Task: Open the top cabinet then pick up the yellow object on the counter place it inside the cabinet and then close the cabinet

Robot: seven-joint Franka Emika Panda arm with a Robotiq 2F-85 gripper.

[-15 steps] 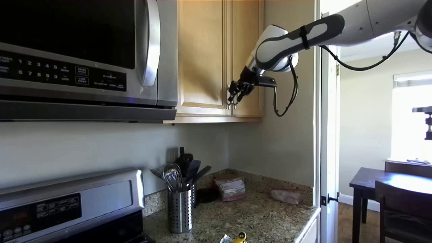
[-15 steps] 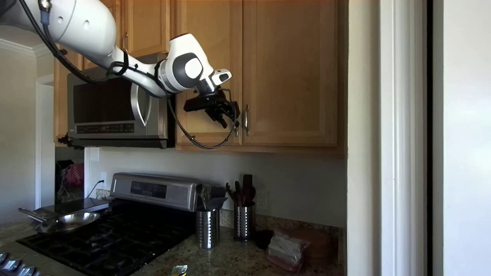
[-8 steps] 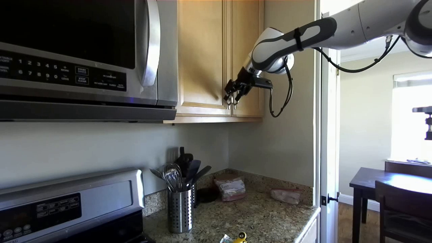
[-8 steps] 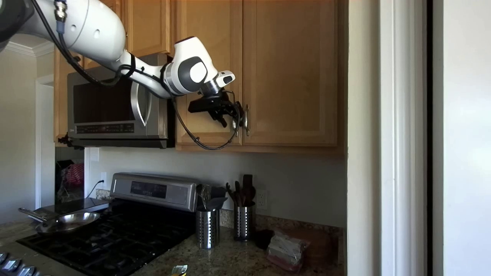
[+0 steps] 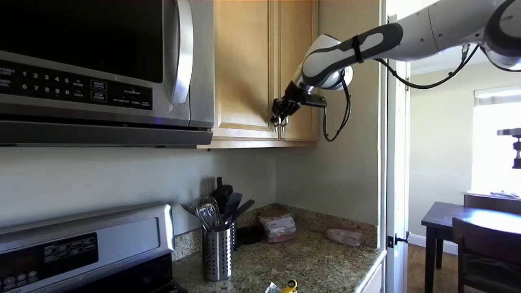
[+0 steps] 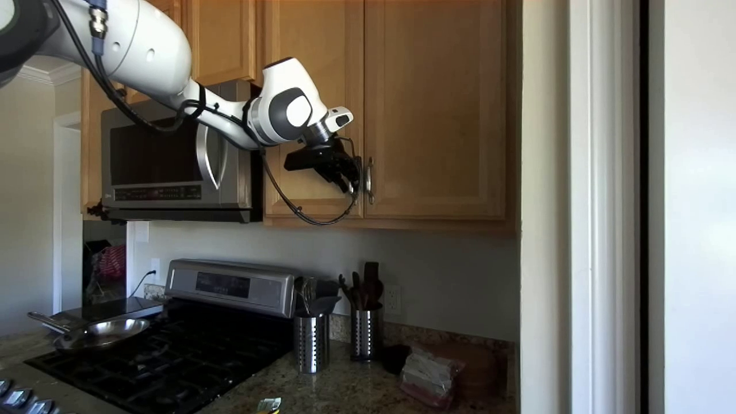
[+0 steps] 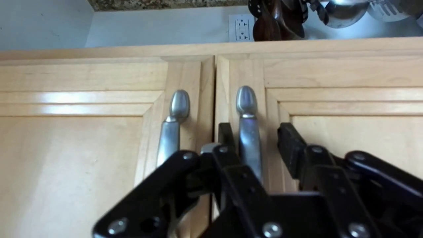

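The top cabinet (image 5: 244, 61) is honey-coloured wood, and its doors are shut in both exterior views (image 6: 313, 86). In the wrist view, the black fingers of my gripper (image 7: 256, 130) stand on either side of the right-hand metal bar handle (image 7: 250, 142). The left finger is close to the handle; a gap shows between the handle and the right finger. The gripper also shows at the handles in both exterior views (image 5: 277, 120) (image 6: 349, 184). The yellow object (image 5: 290, 286) lies on the speckled counter (image 5: 309, 260), cut off by the lower frame edge; a bit shows elsewhere (image 6: 268, 409).
A second bar handle (image 7: 169, 142) stands just beside the left finger. The steel microwave (image 5: 101, 40) hangs beside the cabinet. Below are a utensil canister (image 5: 218, 254), a bagged item (image 5: 279, 226) and a stove with a pan (image 6: 103, 336). A side wall (image 5: 346, 122) borders the cabinet.
My gripper has moved in to the cabinet handles, nearer the doors. Its fingers have come closer together over the last half second. The cabinet doors and yellow object have not moved.
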